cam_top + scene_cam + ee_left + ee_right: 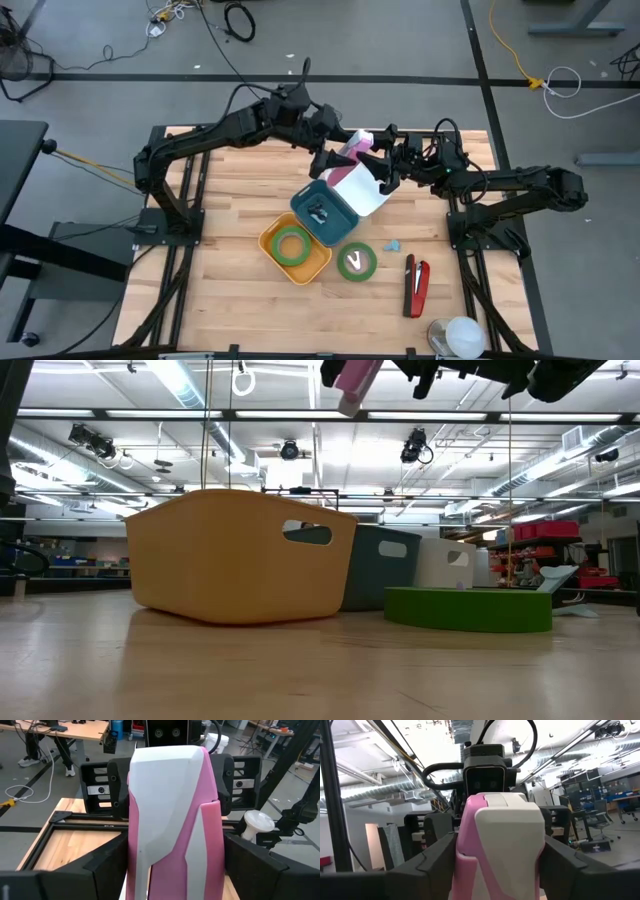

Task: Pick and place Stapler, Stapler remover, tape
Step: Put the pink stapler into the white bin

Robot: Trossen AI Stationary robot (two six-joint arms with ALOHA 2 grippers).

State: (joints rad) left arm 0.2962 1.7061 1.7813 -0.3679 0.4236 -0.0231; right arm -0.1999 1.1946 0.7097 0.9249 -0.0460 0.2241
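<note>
A pink and white stapler [355, 146] hangs in the air above the white bin [372, 196], between my two arms. My left gripper [338, 152] comes at it from the left and my right gripper [382, 160] from the right, both around its middle. In the low view the stapler [352, 386] shows at the top edge, well above the bins. A green tape roll [356, 262] lies flat on the table. Another tape roll [292, 244] lies in the yellow bin [270, 240]. A red and black stapler [415, 285] lies on the table at the near right. My left gripper pinches the stapler's two long sides [136, 870] between its two fingers, around its middle. The fingers come about level from the table's left and lie across the stapler. The stapler is lifted clear of everything. My right gripper pinches the stapler's middle by its two sides [464, 870] between its two fingers. The fingers come from the table's right, slanting a little upward, and lie across the stapler. The stapler is steeply tilted between the two grippers.
A teal bin [306, 196] with a small dark item inside stands between the yellow and white bins. A small light-blue piece [392, 245] lies on the wood near the tape. A white round object [462, 335] sits at the near right corner. Bare wood lies at the near left.
</note>
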